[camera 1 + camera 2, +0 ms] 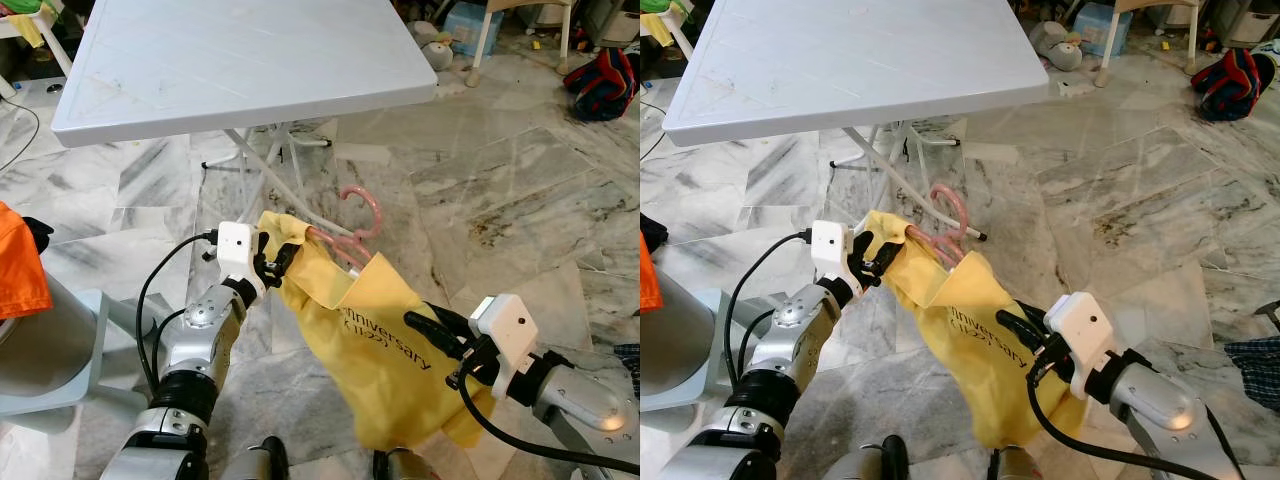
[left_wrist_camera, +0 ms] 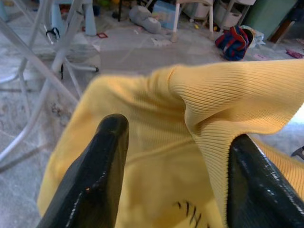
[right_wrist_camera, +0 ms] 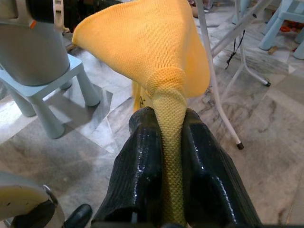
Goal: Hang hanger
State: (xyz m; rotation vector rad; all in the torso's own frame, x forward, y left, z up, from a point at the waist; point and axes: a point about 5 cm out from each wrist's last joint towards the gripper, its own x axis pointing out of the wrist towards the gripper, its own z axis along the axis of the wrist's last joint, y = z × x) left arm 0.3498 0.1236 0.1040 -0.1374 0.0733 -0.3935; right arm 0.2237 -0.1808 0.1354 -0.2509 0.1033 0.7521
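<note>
Marble floor, white folding table (image 1: 240, 60). Right gripper (image 3: 164, 137) pinches yellow shirt (image 1: 385, 350); left gripper (image 2: 175, 156) wide at collar; pink hanger (image 1: 355, 235) inside.

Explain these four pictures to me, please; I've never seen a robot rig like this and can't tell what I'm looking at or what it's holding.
This is a humanoid robot with two silver arms, each ending in a gripper of two black fingers. The two wide pictures come from cameras in its head, looking down at its own arms. The other two come from cameras on its wrists, looking along the fingers.

Between the arms hangs a yellow shirt with dark lettering, draped on a pink hanger whose hook pokes out at the top. The right gripper is shut, pinching a ribbed fold of the cloth. The left gripper is at the shirt's upper edge beside the hanger, its fingers spread around the fabric.

Behind them stands a white folding table on a marble floor.
</note>
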